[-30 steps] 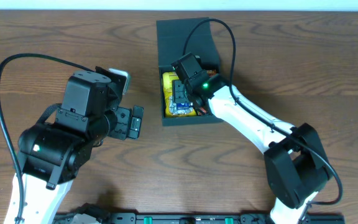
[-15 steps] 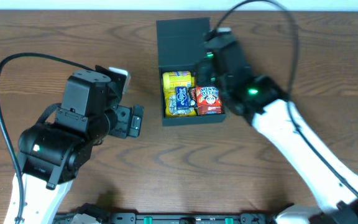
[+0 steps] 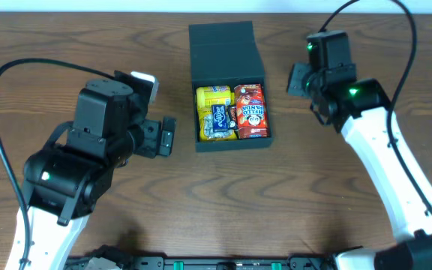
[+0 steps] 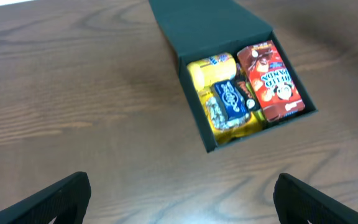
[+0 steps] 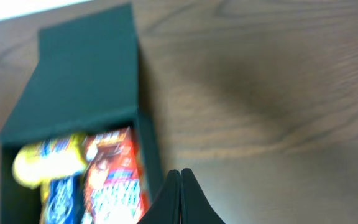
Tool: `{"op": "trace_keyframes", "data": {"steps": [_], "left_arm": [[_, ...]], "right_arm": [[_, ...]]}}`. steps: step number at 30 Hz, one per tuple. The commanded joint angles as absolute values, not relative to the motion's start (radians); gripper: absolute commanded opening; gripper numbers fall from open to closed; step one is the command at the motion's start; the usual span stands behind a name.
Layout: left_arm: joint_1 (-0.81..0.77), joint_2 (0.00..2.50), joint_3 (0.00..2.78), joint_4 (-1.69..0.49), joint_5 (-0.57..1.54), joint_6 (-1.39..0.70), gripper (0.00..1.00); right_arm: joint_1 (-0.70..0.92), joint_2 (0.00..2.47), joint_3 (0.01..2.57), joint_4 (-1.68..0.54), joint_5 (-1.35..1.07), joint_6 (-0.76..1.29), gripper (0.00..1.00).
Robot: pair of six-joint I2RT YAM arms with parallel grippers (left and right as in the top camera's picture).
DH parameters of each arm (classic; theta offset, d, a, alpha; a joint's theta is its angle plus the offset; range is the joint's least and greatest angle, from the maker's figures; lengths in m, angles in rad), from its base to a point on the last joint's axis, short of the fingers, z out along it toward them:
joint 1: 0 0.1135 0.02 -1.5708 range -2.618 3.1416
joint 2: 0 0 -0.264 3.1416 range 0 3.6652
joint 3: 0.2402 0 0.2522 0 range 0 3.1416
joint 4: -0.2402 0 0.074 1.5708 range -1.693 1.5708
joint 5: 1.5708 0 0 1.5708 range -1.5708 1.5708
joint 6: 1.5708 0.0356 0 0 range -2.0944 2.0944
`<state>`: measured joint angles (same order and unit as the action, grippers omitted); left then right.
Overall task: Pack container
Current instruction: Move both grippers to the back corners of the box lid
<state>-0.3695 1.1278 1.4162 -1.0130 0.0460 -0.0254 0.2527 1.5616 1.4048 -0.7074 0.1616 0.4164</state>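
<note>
Three views cover one desk (image 3: 66,45), and each gives something the others lack. Only the overhead view shows both arms at once. The container (image 3: 231,145) lies on the middle of the desk toward the far edge. Its lid (image 3: 223,45) is thrown back flat, pointing to that far edge, and the tray opens upward. The left tool (image 3: 163,136) sits off its left side and the right tool (image 3: 300,79) off its right side; neither touches it.

The left wrist view adds the print on the contents, which the overhead view leaves small. One yellow packet (image 4: 211,65) lies at the tray's far left. One blue packet (image 4: 230,99) lies over it, nearer the front wall. One red box (image 4: 271,78) with a cartoon face fills the right half. A dark sliver shows between the blue packet and the red box; what it is cannot be told. This view also shows the left tool's two fingers (image 4: 61,196) at the picture's bottom corners. They are spread wide apart with only bare desk between them, holding nothing.

The right wrist view is blurred, yet it alone shows the right tool's two fingers (image 5: 169,199) pressed together tip to tip. Nothing is caught between them, and they are near the container's right wall.
</note>
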Motion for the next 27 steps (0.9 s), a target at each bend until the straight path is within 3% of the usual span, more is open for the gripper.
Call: {"op": "trace_keyframes", "data": {"steps": [1,11,21,27], "left_arm": [[-0.367,1.176,1.430,-0.977,0.045,-0.022,0.95],[-0.366,1.438,1.430,-0.722,0.041,-0.045,0.99],[-0.318,1.696,1.430,-0.427,-0.006,-0.160,0.95],[-0.191,1.809,1.430,-0.267,0.193,-0.266,0.99]], "right_arm": [[0.197,1.628,1.404,-0.653,0.123,0.410,0.01],[0.093,1.831,1.404,-0.435,-0.139,0.365,0.01],[0.062,1.927,1.404,-0.339,-0.174,0.366,0.01],[0.053,1.960,1.404,-0.265,-0.250,0.371,0.01]]}}
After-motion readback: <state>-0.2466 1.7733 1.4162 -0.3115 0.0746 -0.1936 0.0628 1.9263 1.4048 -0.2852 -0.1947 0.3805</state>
